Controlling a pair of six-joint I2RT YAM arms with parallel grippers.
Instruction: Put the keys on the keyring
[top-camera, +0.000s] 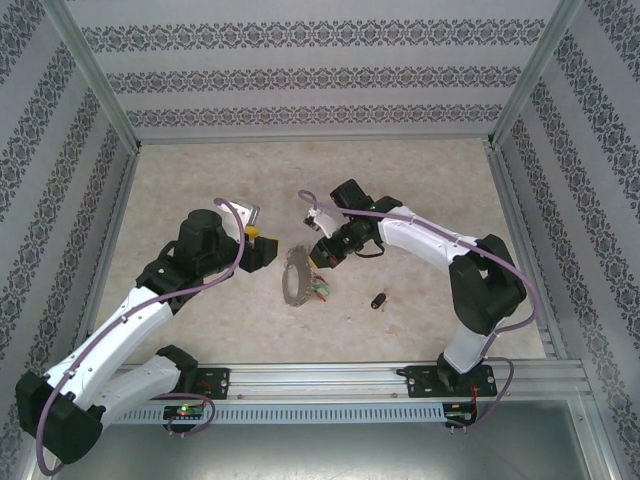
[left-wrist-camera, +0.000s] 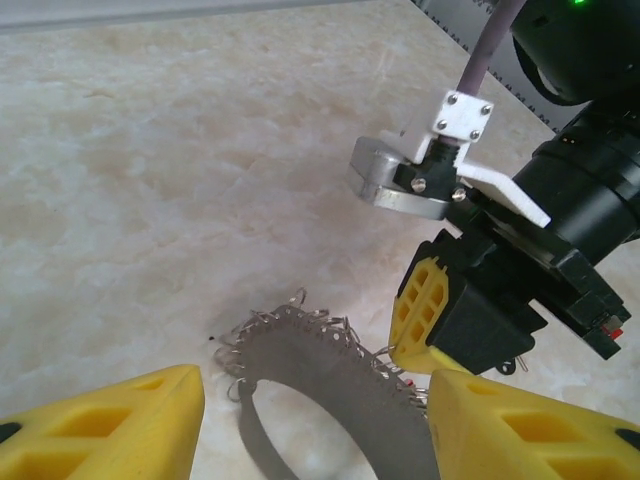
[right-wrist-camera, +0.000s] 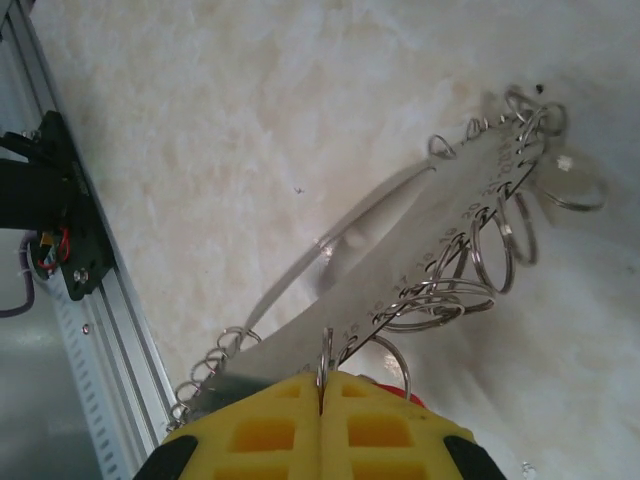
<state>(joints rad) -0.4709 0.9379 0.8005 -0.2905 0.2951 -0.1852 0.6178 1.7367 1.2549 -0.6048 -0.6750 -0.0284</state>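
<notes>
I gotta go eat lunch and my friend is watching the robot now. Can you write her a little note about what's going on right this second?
Right gripper: shut on the edge of the keyring, holding it tilted over the table.
Left gripper: open and empty, facing the keyring's other side.
Black key: lying on the table to the right of the keyring, not touching it.
Red key: a bit of red shows right behind the right gripper; can't tell if it is on the ring.
Done: keyring gripped.
Left: put the black key on, and check the red one.

Silvery keyring (top-camera: 296, 277) tilted up, red key (right-wrist-camera: 398, 393) beside it, black key (top-camera: 379, 299) apart
</notes>
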